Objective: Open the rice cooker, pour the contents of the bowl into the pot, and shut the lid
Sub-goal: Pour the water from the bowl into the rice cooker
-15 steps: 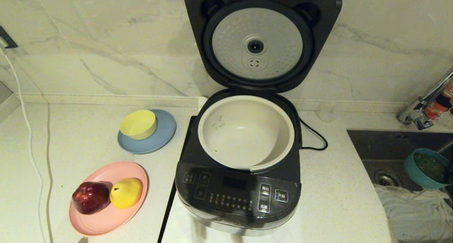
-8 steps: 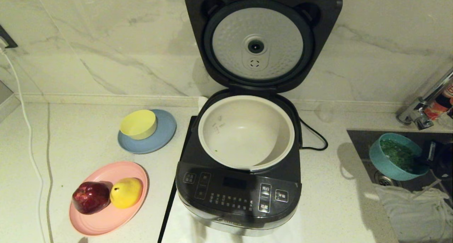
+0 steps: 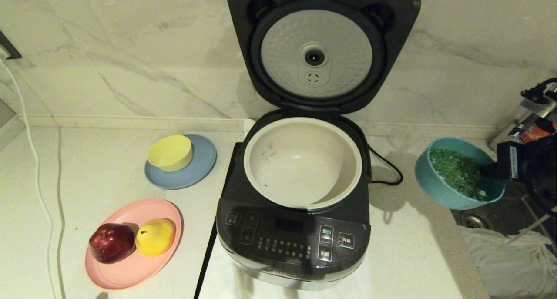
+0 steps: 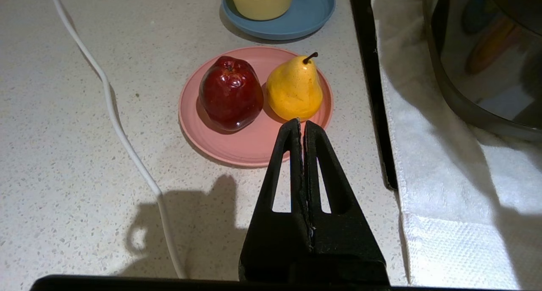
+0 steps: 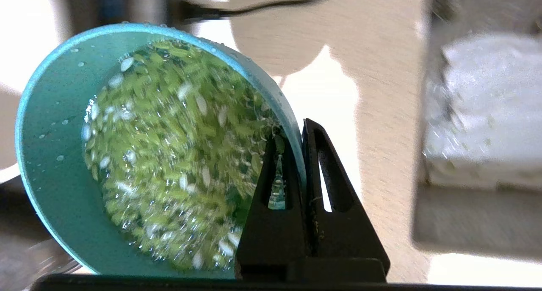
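The black rice cooker (image 3: 292, 242) stands mid-counter with its lid (image 3: 323, 51) swung up against the wall, silver inner plate facing me. The cream pot (image 3: 302, 162) inside holds only a tiny green speck. To its right the teal bowl (image 3: 452, 173) (image 5: 51, 155) hangs above the counter's edge by the sink, about level, with wet green contents (image 3: 457, 173) (image 5: 169, 155) inside. My right gripper (image 3: 489, 172) (image 5: 296, 132) is shut on the bowl's rim, one finger inside, one outside. My left gripper (image 4: 301, 123) is shut and empty, over the counter near the pink plate.
A pink plate (image 3: 130, 268) with a red apple (image 3: 112, 242) and yellow pear (image 3: 155, 236) lies front left. A yellow bowl (image 3: 170, 152) sits on a blue-grey plate (image 3: 198, 170). A white cable (image 3: 37, 177) runs along the left. Sink (image 3: 500, 212), tap and white cloth (image 3: 509, 260) are at the right.
My right gripper has carried the bowl up out of the sink and leftward toward the cooker. The left arm and everything else stayed put.
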Controlling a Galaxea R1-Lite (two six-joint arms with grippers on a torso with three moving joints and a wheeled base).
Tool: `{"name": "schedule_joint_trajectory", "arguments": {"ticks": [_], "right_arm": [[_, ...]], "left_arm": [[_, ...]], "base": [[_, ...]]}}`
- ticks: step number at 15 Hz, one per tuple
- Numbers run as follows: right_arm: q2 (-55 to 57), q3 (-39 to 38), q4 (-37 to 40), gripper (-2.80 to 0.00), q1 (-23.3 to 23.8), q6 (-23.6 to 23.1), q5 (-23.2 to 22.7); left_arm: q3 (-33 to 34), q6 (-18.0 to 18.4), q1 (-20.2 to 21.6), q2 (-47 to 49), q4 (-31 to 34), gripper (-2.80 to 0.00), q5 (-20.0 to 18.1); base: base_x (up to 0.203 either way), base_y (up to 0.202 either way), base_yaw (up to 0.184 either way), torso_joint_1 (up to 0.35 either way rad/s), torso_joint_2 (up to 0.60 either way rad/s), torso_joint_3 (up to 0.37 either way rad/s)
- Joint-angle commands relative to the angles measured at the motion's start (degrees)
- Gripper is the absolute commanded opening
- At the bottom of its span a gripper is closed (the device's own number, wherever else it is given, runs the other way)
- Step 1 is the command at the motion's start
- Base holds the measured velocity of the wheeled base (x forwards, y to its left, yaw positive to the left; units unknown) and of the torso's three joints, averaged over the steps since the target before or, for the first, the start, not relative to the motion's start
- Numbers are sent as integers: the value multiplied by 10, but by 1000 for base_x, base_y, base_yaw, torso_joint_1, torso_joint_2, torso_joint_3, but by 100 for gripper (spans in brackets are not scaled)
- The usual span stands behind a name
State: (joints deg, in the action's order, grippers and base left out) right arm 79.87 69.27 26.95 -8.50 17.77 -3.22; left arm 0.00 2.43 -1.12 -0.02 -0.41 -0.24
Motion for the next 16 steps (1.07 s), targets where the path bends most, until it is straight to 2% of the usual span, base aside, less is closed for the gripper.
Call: {"name": "schedule_joint_trajectory", "arguments": {"ticks": [1, 2, 5, 12, 16], "right_arm": [[5, 31, 4, -280, -65, 5, 12], [14, 44, 5, -280, -85, 6, 17], [55, 90, 5, -280, -142, 8, 72], [157, 225, 5, -280, -242, 31, 122], [204, 270, 1, -280, -288, 32, 157]], "left_arm": [[5, 0, 0, -1, 0, -280, 0], [5, 0, 0, -1, 0, -280, 0], [5, 0, 0, -1, 0, -280, 0], [5, 0, 0, -1, 0, -280, 0], [5, 0, 0, -1, 0, -280, 0]], "base": [[0, 0, 0, 0, 0, 0], [0, 0, 0, 0, 0, 0], [0, 0, 0, 0, 0, 0], [0, 0, 0, 0, 0, 0], [0, 0, 0, 0, 0, 0]]}}
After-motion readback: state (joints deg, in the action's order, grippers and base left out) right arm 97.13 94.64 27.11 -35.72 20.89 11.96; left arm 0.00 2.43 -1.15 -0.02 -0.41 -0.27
